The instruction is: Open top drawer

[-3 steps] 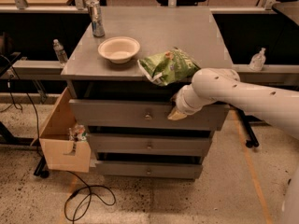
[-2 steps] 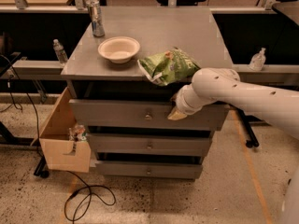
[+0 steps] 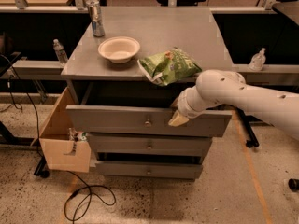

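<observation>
- The top drawer (image 3: pixel 112 120) sat just under the grey cabinet top (image 3: pixel 159 31), its wide front panel standing forward of the cabinet body with a dark gap behind it.
- Its small round knob (image 3: pixel 148 123) showed at the middle of the panel, uncovered.
- The gripper (image 3: pixel 179 119) was at the upper edge of that panel, right of the knob, with its tan tip against the front; whether it was clenched or released could not be told.
- The white arm (image 3: pixel 243 94) came in from the right and crossed in front of the drawer's right end.
- A green chip bag (image 3: pixel 168 66) lay on the cabinet top, overhanging the front edge directly above the gripper.
- A pale bowl (image 3: pixel 119 49) stood left of the bag, and a metal can (image 3: pixel 96 18) stood behind it near the back left corner.
- Two slimmer drawers, the middle drawer (image 3: pixel 149 145) and the bottom drawer (image 3: pixel 148 170), lay below.
- A cardboard box (image 3: pixel 63 139) stood at the cabinet's left side.
- A black cable (image 3: pixel 88 199) looped on the floor beneath it.
- A water bottle (image 3: pixel 60 52) stood on the left ledge.
</observation>
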You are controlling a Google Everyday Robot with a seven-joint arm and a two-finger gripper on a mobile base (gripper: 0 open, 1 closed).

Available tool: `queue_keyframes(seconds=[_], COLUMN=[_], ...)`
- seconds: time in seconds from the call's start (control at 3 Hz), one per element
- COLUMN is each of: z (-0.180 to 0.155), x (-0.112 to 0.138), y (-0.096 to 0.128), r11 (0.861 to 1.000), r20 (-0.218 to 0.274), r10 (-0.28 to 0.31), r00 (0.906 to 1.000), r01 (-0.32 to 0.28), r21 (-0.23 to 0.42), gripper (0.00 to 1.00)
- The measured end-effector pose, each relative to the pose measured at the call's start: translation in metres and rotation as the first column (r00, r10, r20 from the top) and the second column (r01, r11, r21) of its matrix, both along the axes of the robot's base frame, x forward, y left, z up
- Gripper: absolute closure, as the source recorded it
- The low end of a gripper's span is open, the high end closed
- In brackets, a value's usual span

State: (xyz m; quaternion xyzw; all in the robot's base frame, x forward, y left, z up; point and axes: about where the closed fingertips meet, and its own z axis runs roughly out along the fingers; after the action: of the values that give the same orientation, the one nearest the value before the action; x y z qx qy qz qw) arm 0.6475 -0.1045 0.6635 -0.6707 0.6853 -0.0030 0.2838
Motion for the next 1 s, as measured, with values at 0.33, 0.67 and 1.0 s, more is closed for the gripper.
queue_keyframes(seconds=[0.33, 0.67, 1.0], z=[0.000, 0.006, 0.006], x=[0.000, -0.030, -0.030], y=[0.000, -0.007, -0.007], r11=[1.000, 1.000, 1.000], r20=[0.000, -0.034, -0.034], r10=[0.000, -0.004, -0.004], r00=[1.0000, 0.9994, 0.9994], r01=[0.000, 0.005, 0.005], r21=[0.000, 0.029, 0.029], gripper=[1.00, 1.00, 1.00])
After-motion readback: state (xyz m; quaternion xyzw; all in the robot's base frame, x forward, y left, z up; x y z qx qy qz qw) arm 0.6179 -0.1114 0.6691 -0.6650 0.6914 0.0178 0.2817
